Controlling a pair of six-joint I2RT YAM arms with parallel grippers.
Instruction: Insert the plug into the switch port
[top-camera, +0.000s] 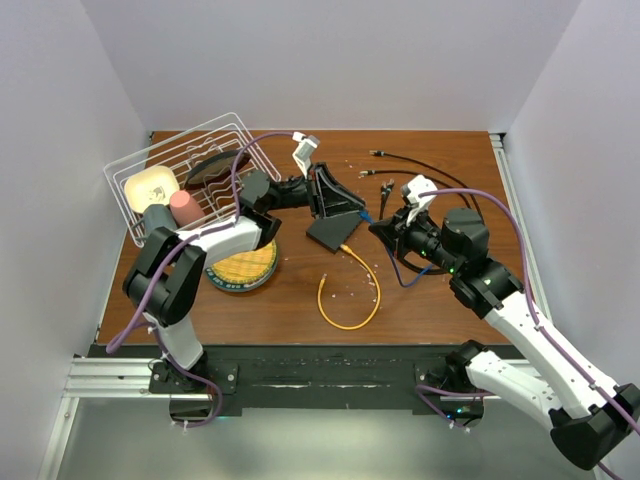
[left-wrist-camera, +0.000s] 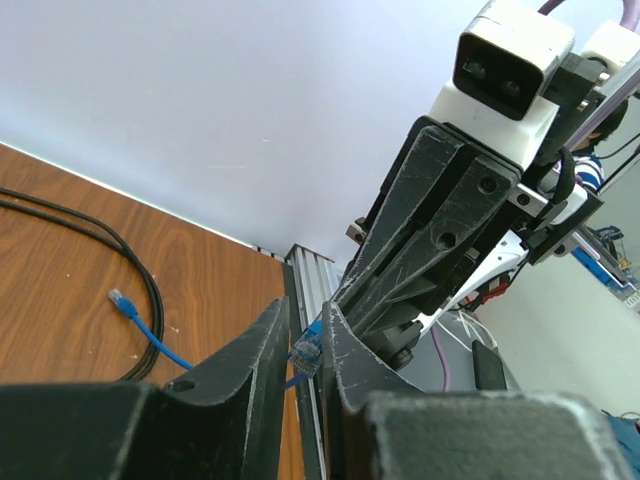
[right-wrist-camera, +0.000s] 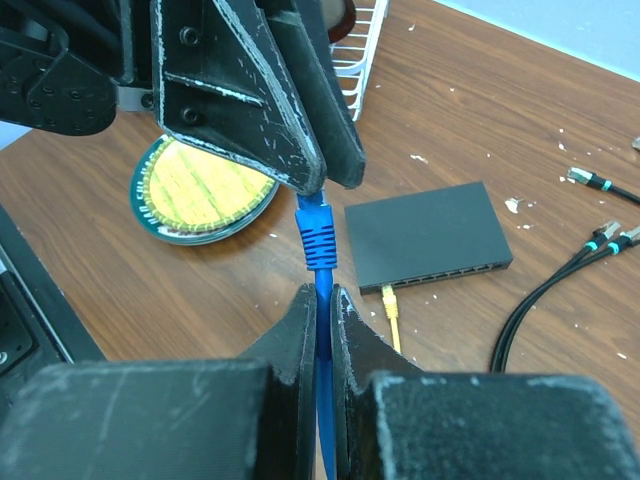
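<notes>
Plug (right-wrist-camera: 316, 232) of the blue cable (right-wrist-camera: 323, 305) up off the table (right-wrist-camera: 480, 110), near the switch (right-wrist-camera: 425, 232) but apart from it, off the end of the port edge, by the yellow cable (right-wrist-camera: 392, 305) already plugged in there. Pinched at its tip between the left fingers (left-wrist-camera: 245, 385), drawn nearly together with only the plug filling the gap. Just behind the boot, blue cable clamped by the right fingers (right-wrist-camera: 290, 335), pressed together on it. So: one plug, gripped from both ends, tip aimed into the left fingers and not at the switch port (right-wrist-camera: 445, 270) row.

Judged from this: pick-up done, hand-over or regrip in hand, somewhere in the early middle of the job. Left to do, by the look of it: settle on one grip, turn the plug to face the port edge, line up with a free socket beside the yellow cable, push home. No contact with any socket yet.

Farther out from the switch: loose black cables (right-wrist-camera: 545, 300), a second blue plug (left-wrist-camera: 120, 297) lying flat beside them, a yellow-centred plate (right-wrist-camera: 205, 190) to the switch's left in the top view, and a white wire rack (top-camera: 170, 141) beyond the plate.
</notes>
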